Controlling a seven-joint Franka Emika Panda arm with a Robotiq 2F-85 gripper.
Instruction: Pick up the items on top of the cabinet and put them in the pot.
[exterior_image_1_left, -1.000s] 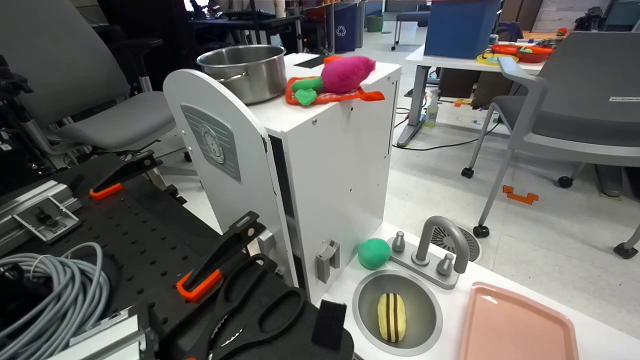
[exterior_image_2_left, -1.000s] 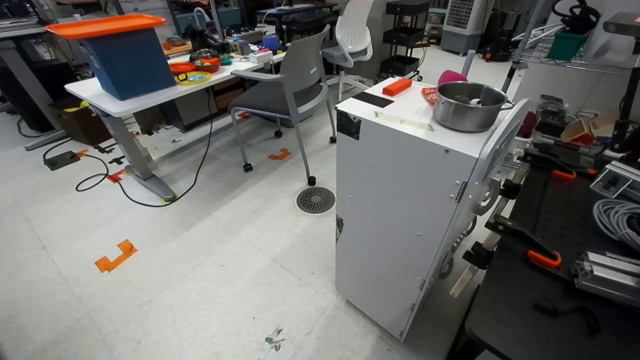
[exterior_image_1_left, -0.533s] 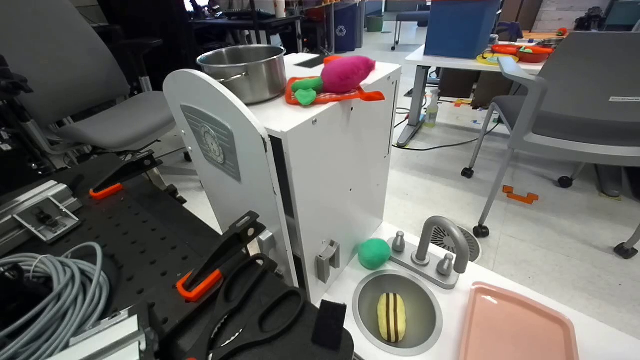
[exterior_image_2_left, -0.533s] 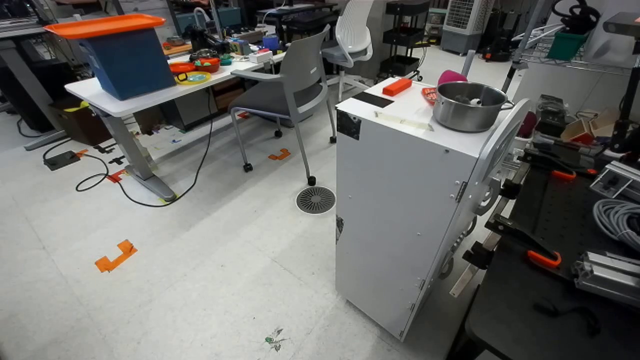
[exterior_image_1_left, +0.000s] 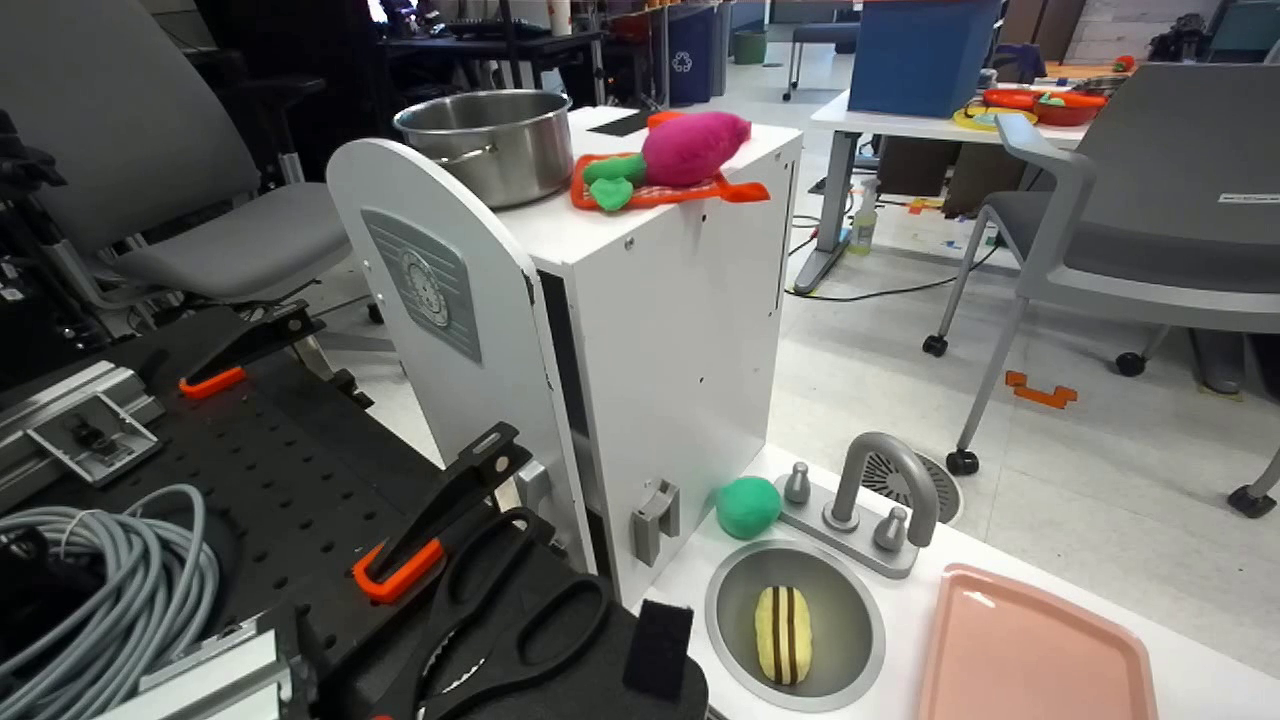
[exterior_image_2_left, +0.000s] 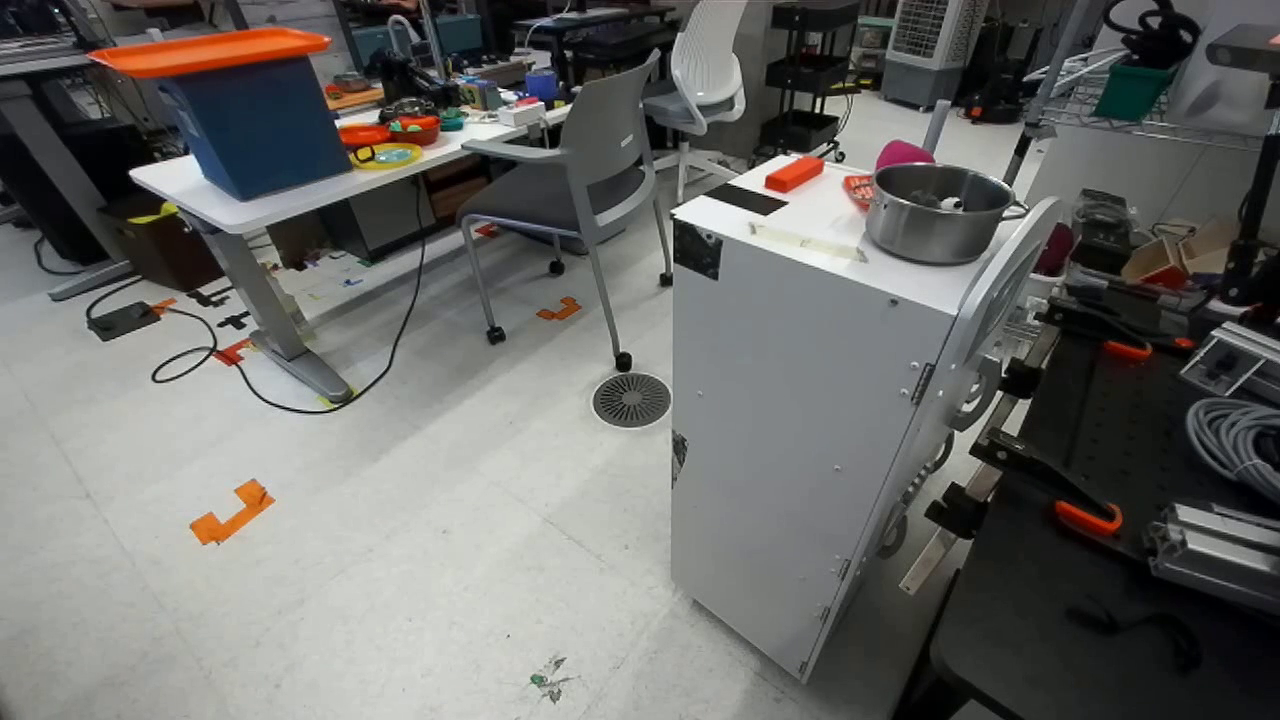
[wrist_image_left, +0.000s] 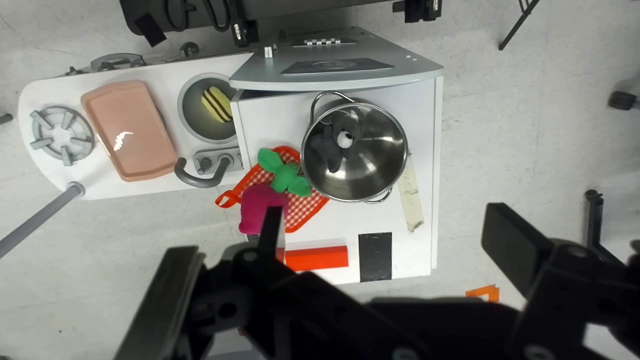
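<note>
The white cabinet (wrist_image_left: 340, 220) shows in both exterior views (exterior_image_1_left: 670, 330) (exterior_image_2_left: 790, 400). On its top stands a steel pot (wrist_image_left: 385, 150), also in both exterior views (exterior_image_1_left: 520, 150) (exterior_image_2_left: 935, 230). A grey plush toy (wrist_image_left: 327, 147) lies inside it. A pink plush vegetable with green leaves (wrist_image_left: 257, 207) rests on a red checkered pot holder (wrist_image_left: 306, 206) beside the pot. A red block (wrist_image_left: 320, 259) lies near the cabinet's edge, also in an exterior view (exterior_image_2_left: 795, 173). My gripper (wrist_image_left: 385, 217) is open and empty above the cabinet top; one finger partly covers the pink plush.
A toy sink (exterior_image_1_left: 720, 625) holding a yellow striped plush (exterior_image_1_left: 783, 635) adjoins the cabinet, with a grey faucet (exterior_image_1_left: 880, 480), a green ball (exterior_image_1_left: 748, 507) and a pink tray (exterior_image_1_left: 1040, 650). A raised panel (exterior_image_1_left: 450, 300) borders the pot's side. A black table (exterior_image_1_left: 300, 430) stands alongside.
</note>
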